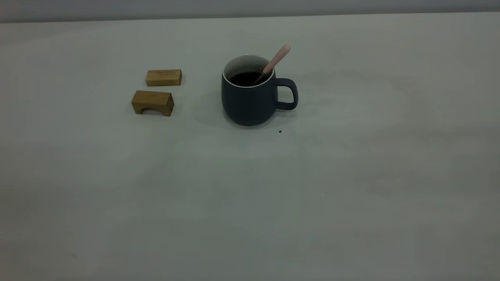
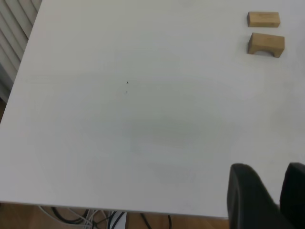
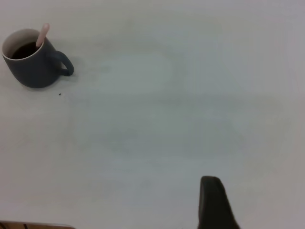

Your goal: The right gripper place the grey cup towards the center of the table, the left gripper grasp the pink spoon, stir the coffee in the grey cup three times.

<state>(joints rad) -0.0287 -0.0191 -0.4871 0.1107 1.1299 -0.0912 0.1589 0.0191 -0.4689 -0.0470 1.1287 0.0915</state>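
Dim, even light on the exterior view; the grey cup (image 1: 250, 95) casts a soft shadow toward 8 o'clock. Wrist views brighter, slightly soft.

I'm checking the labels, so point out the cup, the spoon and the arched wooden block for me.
cup (image 1: 250, 103), exterior view, middle of its outer wall.
spoon (image 1: 278, 58), exterior view, pink handle above the rim.
arched block (image 1: 152, 101), exterior view, front face above the arch.
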